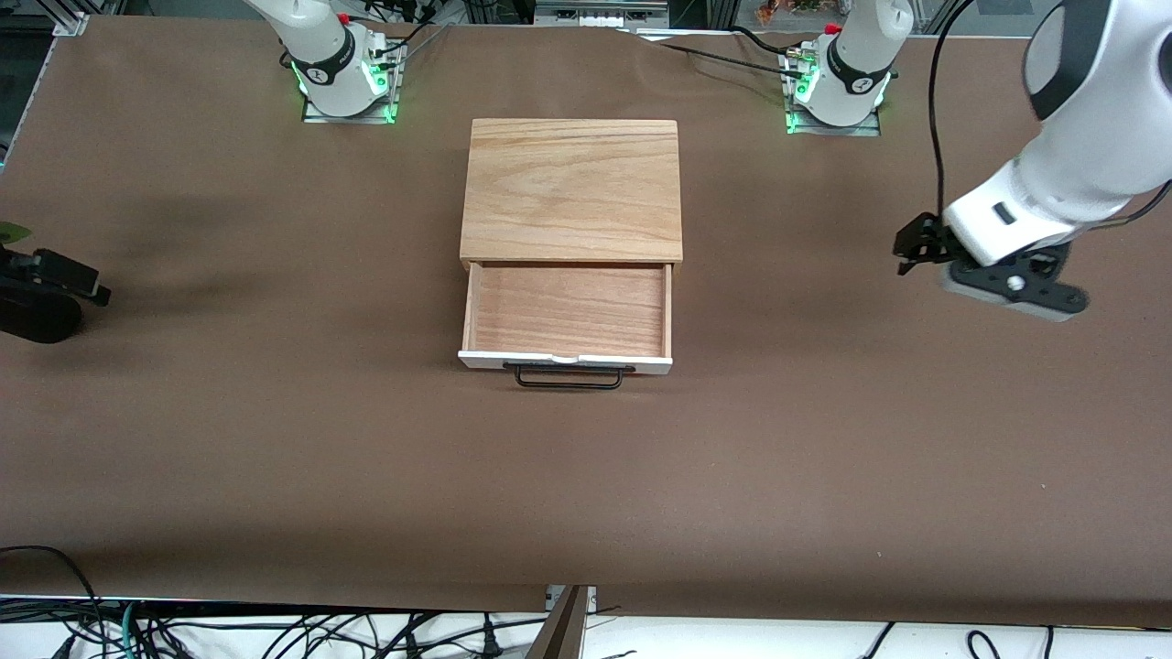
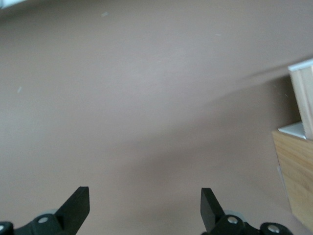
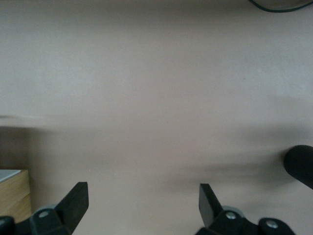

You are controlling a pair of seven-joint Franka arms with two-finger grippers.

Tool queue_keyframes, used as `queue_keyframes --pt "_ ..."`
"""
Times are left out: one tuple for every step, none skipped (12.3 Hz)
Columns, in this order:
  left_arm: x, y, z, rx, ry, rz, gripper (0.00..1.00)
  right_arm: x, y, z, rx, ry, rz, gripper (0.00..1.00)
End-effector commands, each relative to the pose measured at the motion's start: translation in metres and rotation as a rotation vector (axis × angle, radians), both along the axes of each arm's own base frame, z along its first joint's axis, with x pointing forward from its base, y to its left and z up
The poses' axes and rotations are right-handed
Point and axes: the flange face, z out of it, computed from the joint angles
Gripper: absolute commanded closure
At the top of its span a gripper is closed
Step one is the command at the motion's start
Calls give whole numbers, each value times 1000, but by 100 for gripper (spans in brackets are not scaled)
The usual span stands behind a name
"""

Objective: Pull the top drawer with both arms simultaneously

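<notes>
The top drawer (image 1: 568, 311) stands pulled out of the small wooden box (image 1: 572, 188) toward the front camera, and its light-wood tray is bare inside. Its white front panel (image 1: 565, 361) carries the long black bar handle (image 1: 568, 377). My left gripper (image 1: 908, 249) hangs open over the table toward the left arm's end, well apart from the drawer. My right gripper (image 1: 92, 286) is at the right arm's end, also apart from it. Both wrist views show open fingers over bare brown table, the left gripper (image 2: 145, 205) and the right gripper (image 3: 143, 203). The drawer's side (image 2: 304, 100) shows at the left wrist view's edge.
Brown paper covers the table (image 1: 824, 476). The arm bases (image 1: 343, 78) (image 1: 838, 87) stand at the table's edge farthest from the front camera. Cables (image 1: 92, 631) hang below the nearest edge. A rounded black object (image 3: 301, 164) shows in the right wrist view.
</notes>
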Motion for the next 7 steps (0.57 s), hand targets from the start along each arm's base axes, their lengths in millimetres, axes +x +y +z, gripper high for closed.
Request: queue_keyframes --pt "-24 12 6 -20 -17 80 0 -26 4 14 2 12 5 0" --pt "-23 11 9 -21 -23 80 0 -29 13 17 -28 29 32 0" --pt "-20 12 7 -23 -18 83 0 -30 35 20 -59 40 74 0" --pt "-19 12 7 -24 -15 84 0 -31 43 19 -62 51 64 0" --pt "-18 13 5 -24 -12 85 0 -31 46 19 -60 49 58 0" --pt "-18 13 5 -23 -9 85 0 -31 46 18 -60 52 64 0" --pt "-19 13 4 -22 -1 84 0 -30 46 17 -60 54 67 0"
